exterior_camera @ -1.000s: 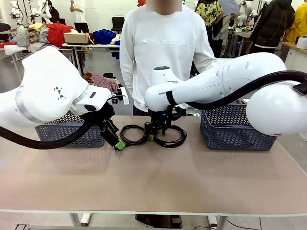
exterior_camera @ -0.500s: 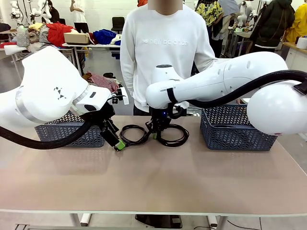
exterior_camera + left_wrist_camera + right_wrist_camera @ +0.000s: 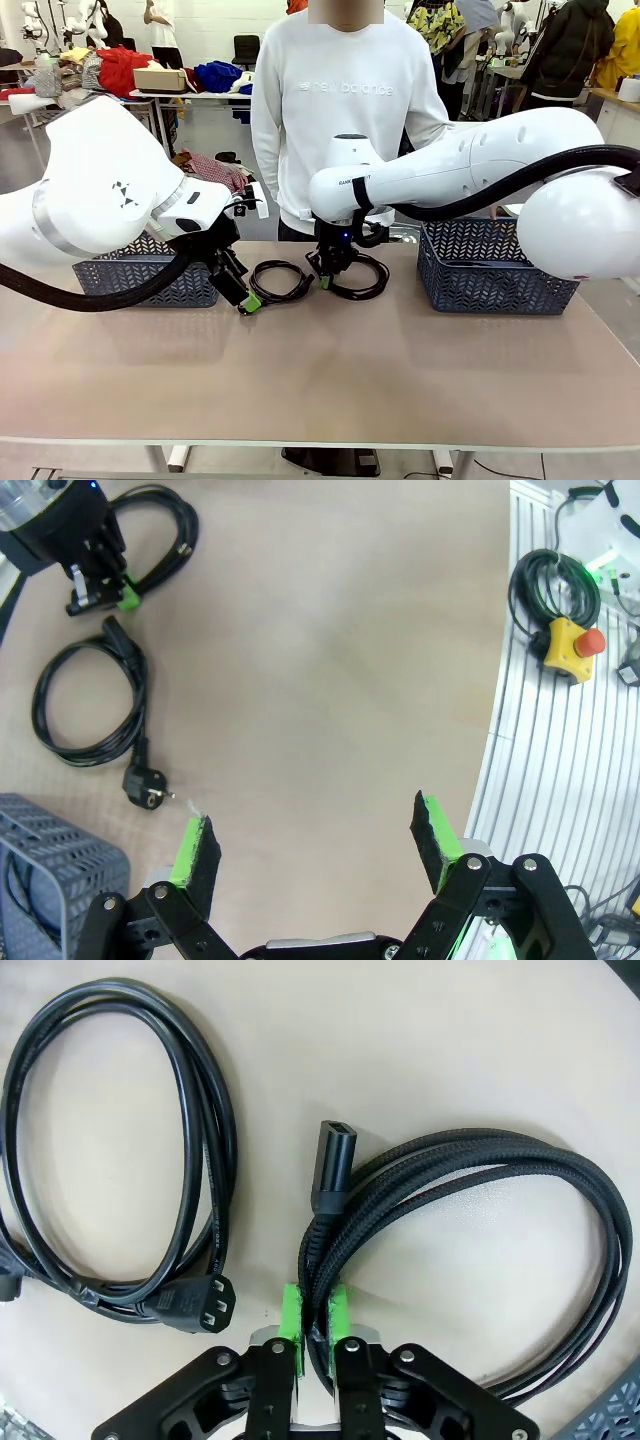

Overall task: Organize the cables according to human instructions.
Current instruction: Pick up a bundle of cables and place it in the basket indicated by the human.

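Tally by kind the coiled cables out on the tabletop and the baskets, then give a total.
power cord with chunky plugs: 1
braided cable with slim connector: 1
blue-grey mesh baskets: 2
Total: 4

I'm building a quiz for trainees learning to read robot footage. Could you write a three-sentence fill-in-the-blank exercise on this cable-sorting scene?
1. The right gripper is clamped on the braided cable, while the jaws of the left gripper are ____.
2. The power cord beside it lies loose on the ____.
3. The sweatshirt of the person across from the robot is ____.

Missing words: open; table; white.
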{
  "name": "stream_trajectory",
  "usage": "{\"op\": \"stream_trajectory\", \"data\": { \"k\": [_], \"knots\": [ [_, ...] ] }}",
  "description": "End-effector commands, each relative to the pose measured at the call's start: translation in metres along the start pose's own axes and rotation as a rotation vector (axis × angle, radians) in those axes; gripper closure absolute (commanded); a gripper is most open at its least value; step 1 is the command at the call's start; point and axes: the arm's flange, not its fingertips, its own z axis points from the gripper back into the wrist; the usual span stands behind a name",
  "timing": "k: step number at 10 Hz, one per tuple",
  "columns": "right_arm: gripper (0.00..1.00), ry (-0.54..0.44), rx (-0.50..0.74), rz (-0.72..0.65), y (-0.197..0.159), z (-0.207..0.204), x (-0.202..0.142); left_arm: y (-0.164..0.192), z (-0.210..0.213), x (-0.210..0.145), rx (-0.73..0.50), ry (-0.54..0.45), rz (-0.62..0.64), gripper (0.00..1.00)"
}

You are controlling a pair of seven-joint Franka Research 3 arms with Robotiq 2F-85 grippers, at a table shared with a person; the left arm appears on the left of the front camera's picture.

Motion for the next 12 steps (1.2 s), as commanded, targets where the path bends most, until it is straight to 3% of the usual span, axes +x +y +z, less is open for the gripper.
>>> {"op": "stream_trajectory", "data": {
  "k": [1, 6, 10, 12],
  "knots": [
    [1.00, -0.004, 0.005, -0.069, -0.003, -0.002, -0.015, -0.001, 0.000, -0.002, 0.005, 0.000, 0.003, 0.00],
    [0.96, -0.017, -0.113, 0.067, 0.010, 0.076, -0.029, -0.001, 0.000, -0.002, 0.005, 0.000, 0.003, 0.00],
    [0.96, 0.117, -0.048, 0.406, 0.010, 0.133, -0.052, -0.001, 0.000, -0.002, 0.005, 0.000, 0.003, 0.00],
    [0.96, 0.120, -0.069, 0.518, 0.002, 0.160, -0.073, -0.001, 0.000, -0.002, 0.005, 0.000, 0.003, 0.00]
  ]
}}
